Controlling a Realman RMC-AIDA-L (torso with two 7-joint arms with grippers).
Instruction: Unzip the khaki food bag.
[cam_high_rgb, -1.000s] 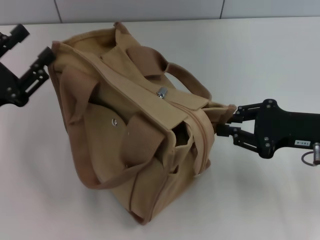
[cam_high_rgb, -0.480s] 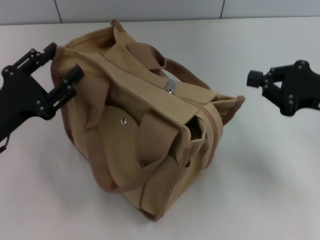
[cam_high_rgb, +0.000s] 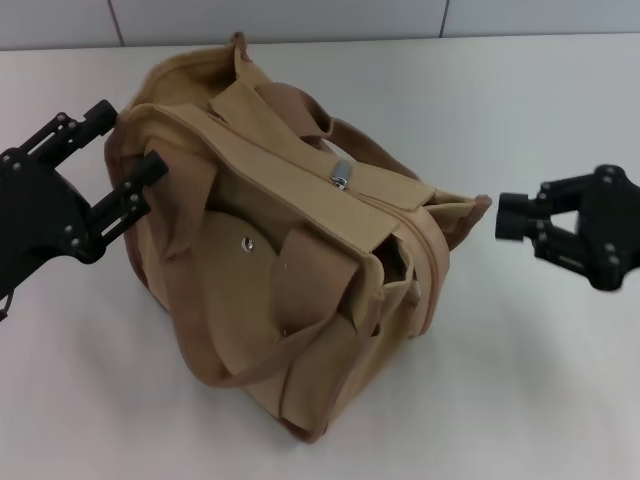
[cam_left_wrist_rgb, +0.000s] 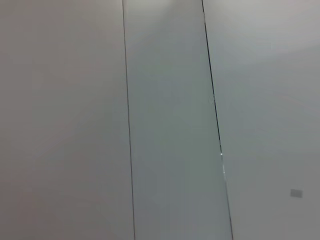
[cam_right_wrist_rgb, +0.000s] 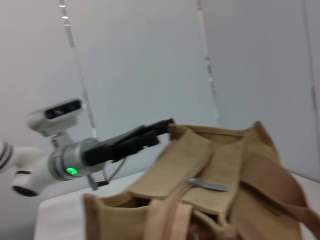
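The khaki food bag (cam_high_rgb: 300, 260) stands slightly tilted at the centre of the head view on a white table (cam_high_rgb: 530, 400), its metal zipper pull (cam_high_rgb: 340, 176) lying on the top flap. At the frame's left edge, the left tool (cam_high_rgb: 130, 145) spreads its fingers wide beside the bag's upper corner. At right, the right tool (cam_high_rgb: 510, 215) hangs apart from the bag, fingers narrow, gripping nothing.

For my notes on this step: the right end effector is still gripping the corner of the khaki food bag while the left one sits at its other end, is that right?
Not quite. The head view shows the right end effector apart from the khaki food bag, holding nothing. The left end effector is at its other end.
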